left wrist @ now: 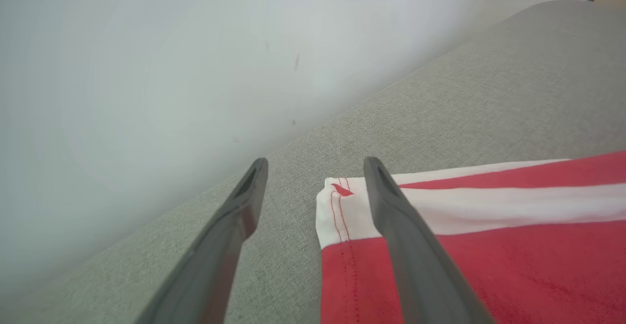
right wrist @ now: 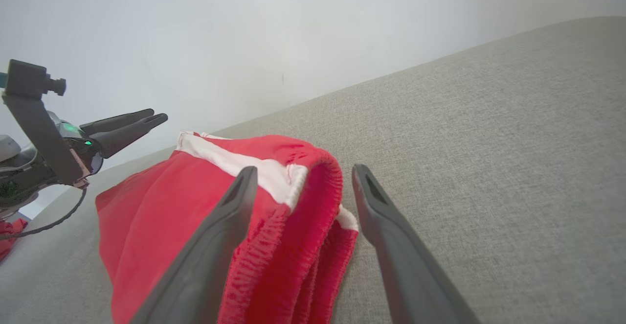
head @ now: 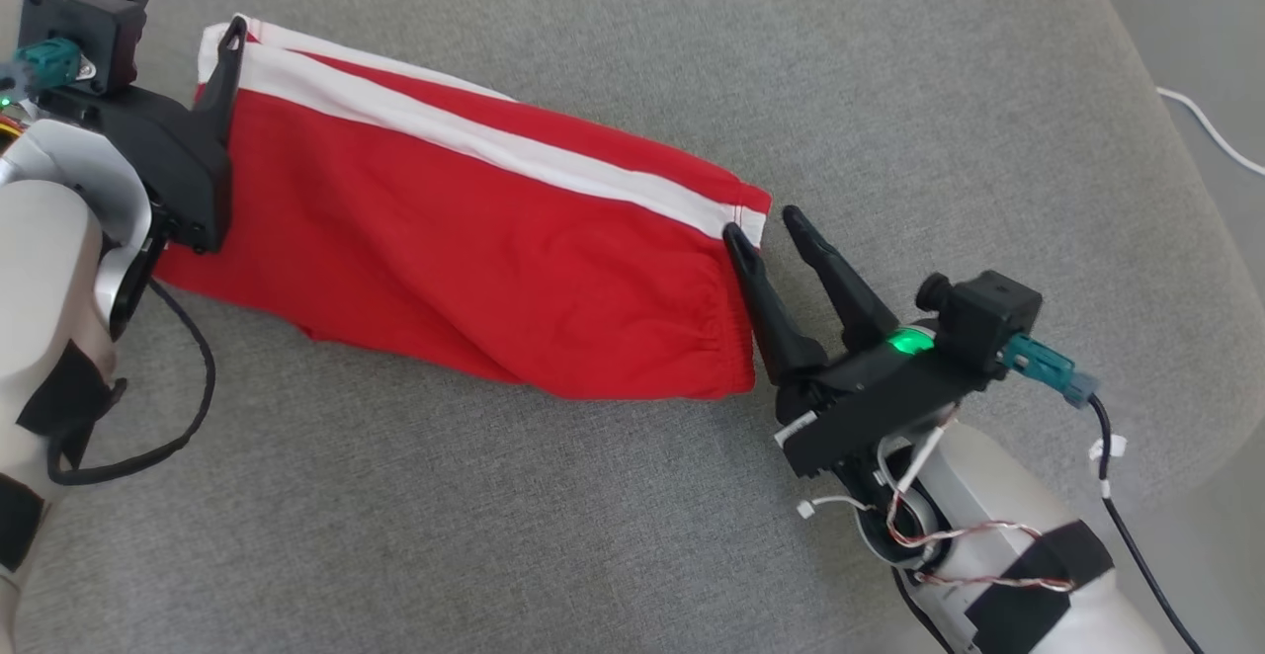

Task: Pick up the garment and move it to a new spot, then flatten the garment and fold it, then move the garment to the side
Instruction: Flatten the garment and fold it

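The red garment (head: pixel 445 239) with white side stripes lies flat on the grey cushion (head: pixel 632 535), running from the upper left of the head view down to the centre. At the upper left, the left claw (left wrist: pixel 317 167) is spread. One finger rides over the white hem corner (left wrist: pixel 337 211) and the other over bare cushion, so the corner sits in the gap, ready to be pinched. Right of centre, the right claw (head: pixel 761 222) is also spread and holds nothing. It straddles the elastic waistband (right wrist: pixel 313 192), where the right wrist view shows stacked layers. Placing one claw at each end probably serves to lift both ends together and keep the layers aligned, for the next fold or the move aside.
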Robot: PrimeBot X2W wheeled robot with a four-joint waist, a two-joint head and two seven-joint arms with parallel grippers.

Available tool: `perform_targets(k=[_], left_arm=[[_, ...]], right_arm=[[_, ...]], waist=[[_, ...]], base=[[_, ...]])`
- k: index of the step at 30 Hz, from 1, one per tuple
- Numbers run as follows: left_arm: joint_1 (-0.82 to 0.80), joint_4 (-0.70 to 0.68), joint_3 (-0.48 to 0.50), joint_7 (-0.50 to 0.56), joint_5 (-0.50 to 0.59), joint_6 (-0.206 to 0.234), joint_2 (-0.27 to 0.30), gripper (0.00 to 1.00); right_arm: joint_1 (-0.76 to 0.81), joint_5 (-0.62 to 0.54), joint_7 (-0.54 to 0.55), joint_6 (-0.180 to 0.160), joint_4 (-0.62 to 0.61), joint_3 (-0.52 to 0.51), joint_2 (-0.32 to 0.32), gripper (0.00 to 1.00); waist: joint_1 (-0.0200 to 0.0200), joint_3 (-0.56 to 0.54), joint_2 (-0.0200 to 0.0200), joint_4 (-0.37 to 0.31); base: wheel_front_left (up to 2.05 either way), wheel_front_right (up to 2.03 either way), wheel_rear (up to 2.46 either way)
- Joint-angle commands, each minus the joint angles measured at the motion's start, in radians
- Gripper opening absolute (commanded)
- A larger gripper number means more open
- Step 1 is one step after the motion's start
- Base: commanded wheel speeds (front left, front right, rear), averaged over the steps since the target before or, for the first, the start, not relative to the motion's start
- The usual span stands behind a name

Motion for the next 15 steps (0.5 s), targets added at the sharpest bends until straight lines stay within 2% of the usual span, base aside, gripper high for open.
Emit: perform_targets(k=[1,8,15], left_arm=[[-0.001,0.007,-0.002,-0.019,-0.009,0.003,-0.006,1.0],[0.074,0.016,0.031,-0.166,-0.084,0.002,-0.011,1.0],[0.194,-0.094,0.103,-0.192,-0.09,0.029,0.001,1.0]], right_arm=[[0.019,-0.017,-0.001,-0.002,-0.008,-0.006,-0.005,1.0],[0.125,-0.105,-0.001,-0.002,-0.086,-0.097,-0.032,1.0],[0.239,-0.192,-0.001,-0.002,-0.18,-0.238,-0.004,1.0]], waist=[[-0.0001,-0.024,-0.0002,0.011],[-0.0001,-0.129,-0.0002,0.051],[-0.0001,-0.196,-0.0002,0.099]], base=[[0.0,0.0,0.0],[0.0,0.0,0.0],[0.0,0.0,0.0]])
